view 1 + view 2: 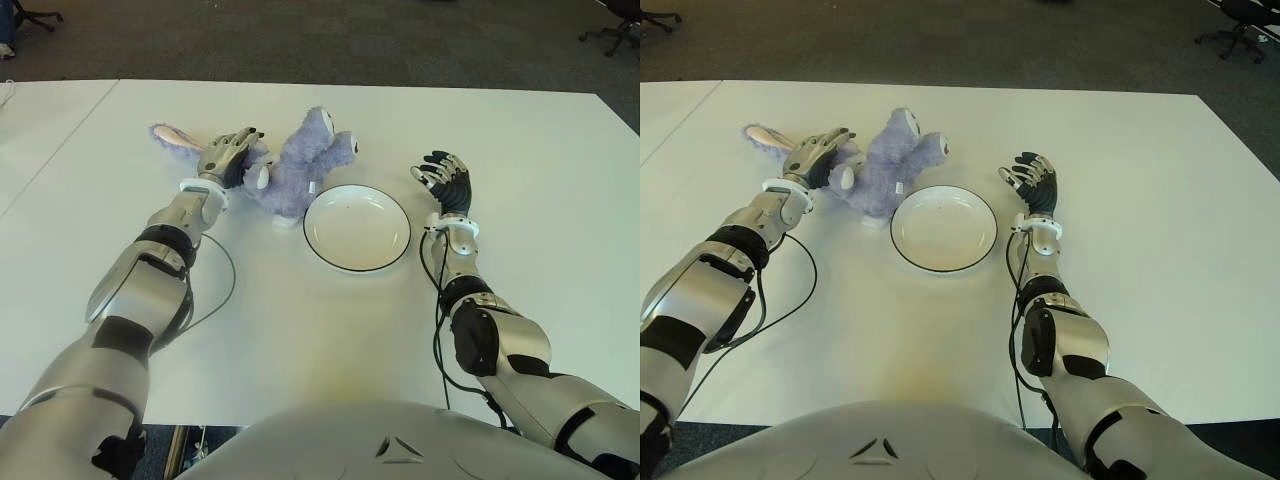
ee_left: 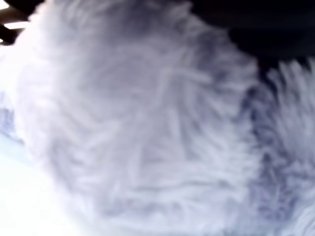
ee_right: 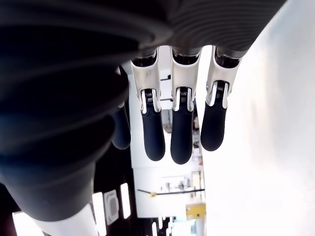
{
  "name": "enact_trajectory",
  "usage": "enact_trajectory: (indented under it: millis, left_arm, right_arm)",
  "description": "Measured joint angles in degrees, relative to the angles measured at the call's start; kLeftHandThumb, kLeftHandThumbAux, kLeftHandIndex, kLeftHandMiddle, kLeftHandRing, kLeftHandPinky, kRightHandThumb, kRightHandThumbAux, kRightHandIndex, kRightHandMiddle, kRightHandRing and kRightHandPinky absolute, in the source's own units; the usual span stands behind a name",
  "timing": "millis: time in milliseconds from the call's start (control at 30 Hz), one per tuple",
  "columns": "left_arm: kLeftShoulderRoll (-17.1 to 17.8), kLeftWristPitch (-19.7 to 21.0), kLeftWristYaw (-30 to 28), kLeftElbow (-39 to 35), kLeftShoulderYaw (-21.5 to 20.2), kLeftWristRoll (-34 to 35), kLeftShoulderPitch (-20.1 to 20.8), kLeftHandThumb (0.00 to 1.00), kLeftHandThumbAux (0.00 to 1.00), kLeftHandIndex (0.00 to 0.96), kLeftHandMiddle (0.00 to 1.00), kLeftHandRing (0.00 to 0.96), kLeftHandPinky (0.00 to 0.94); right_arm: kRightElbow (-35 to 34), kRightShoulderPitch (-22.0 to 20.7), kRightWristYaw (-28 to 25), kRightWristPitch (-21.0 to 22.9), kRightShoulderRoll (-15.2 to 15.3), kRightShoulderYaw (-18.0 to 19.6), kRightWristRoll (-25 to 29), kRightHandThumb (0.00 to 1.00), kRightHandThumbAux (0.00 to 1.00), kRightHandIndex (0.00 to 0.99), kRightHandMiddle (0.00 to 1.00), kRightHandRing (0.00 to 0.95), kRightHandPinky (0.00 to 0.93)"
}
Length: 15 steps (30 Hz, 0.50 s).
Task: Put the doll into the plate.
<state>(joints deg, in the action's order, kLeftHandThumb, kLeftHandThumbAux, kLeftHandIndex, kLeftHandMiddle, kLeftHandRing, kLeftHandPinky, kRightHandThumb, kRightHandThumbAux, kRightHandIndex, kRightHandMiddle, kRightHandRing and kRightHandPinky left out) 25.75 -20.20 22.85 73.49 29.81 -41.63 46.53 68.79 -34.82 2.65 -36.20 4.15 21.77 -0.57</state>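
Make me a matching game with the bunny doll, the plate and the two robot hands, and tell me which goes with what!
Things:
1. doll
2. plate
3. left robot hand
4. right robot hand

Clues:
A. white and round with a dark rim, nothing in it
B. purple and fluffy, lying on the table just left of the plate
C. fingers spread, holding nothing, to the right of the plate
D. on top of the doll, near its long ear

Pairs: 1-B, 2-A, 3-D, 4-C
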Motion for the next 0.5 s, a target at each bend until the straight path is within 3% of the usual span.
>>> enact_trajectory:
  millis: [167,300,333,500]
  left_arm:
    - [-0.3,0.6,-1.6,0.3,-0.2,1.4,0.3,0.336,0.299,0.000,0.000,0.142,0.073]
    - [-0.6,0.9,-3.3,0.4,-0.9,2.9,0.5,0.334,0.308,0.000,0.000,0.118,0.121]
    - [-0.7,0.9,-3.8,0.4,-1.2,3.3,0.5,0.313,0.323,0.000,0.000,0.209,0.190]
    - [-1.1,2.4,-6.4,0.6,-2.5,5.1,0.8,0.275,0.326,0.000,0.135,0.337,0.303]
  right_arm:
    - [0.0,0.0,0.0,0.0,0.0,0.0,0.2,0.112,0.863,0.296,0.345,0.358,0.358]
    - [0.0,0.0,0.0,0.0,0.0,0.0,0.2,0.096,0.861,0.290,0.345,0.358,0.341]
    - [0.0,0.0,0.0,0.0,0.0,0.0,0.2,0.092,0.861,0.287,0.344,0.357,0.347]
    - [0.0,0.0,0.2,0.0,0.0,-0.1,0.3,0.086,0.863,0.288,0.345,0.360,0.356]
